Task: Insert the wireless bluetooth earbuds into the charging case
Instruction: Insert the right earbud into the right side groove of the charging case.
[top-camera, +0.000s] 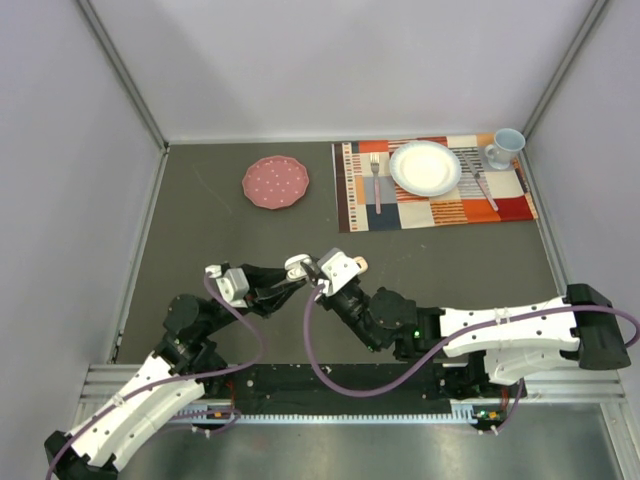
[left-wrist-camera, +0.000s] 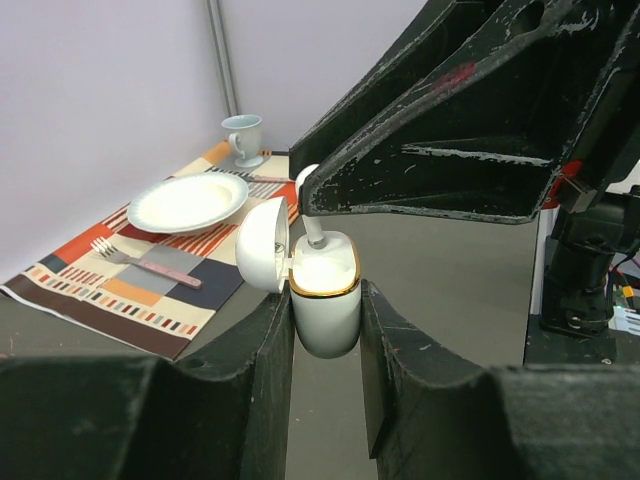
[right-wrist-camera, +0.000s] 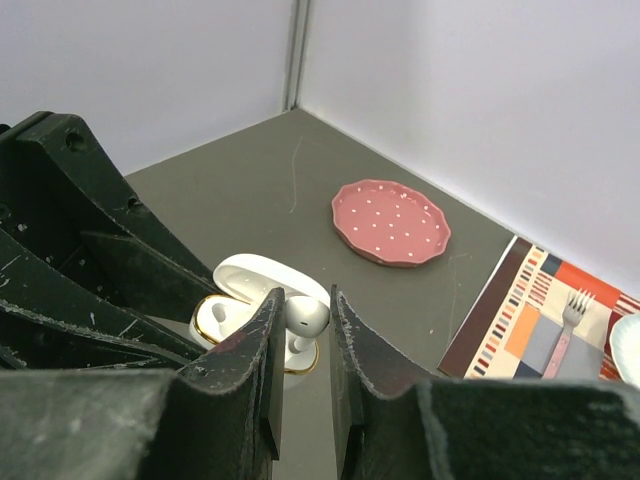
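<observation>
Status: left gripper (left-wrist-camera: 325, 297) is closed on the white charging case (left-wrist-camera: 325, 318), one finger flat on each side wall. The case stands upright with its opening up, at centre and near on the worktop (top-camera: 210, 230), and appears lifted off it. Its lid (left-wrist-camera: 262, 243) is hinged open to one side.
Right gripper (right-wrist-camera: 302, 312) is pinched shut on one white earbud (left-wrist-camera: 314, 234). The earbud's stem points down into the case mouth, and its head is between the fingertips. Whether the stem is seated in its socket cannot be told. A white shape sits in the other socket in the right wrist view. It may be a second earbud or only the moulding. No other earbuds are in view.

Risks, as judged:
- A stem off-axis from the socket would catch on the gold rim (left-wrist-camera: 322, 290) and jam or tilt the earbud.
- Downward push on a case held only by its smooth sides could make it slide or rotate in the grip.
- Right gripper's bulk crowds the lid, so a sideways drift could knock it shut onto the earbud.
- Letting go before the earbud seats could send it over the edge onto the worktop.

Writing: none legible on the case, the earbud or either gripper. There is only a red smear on the right finger in the left wrist view. Striped placemat (top-camera: 360, 215), far right, carries a pattern only.
</observation>
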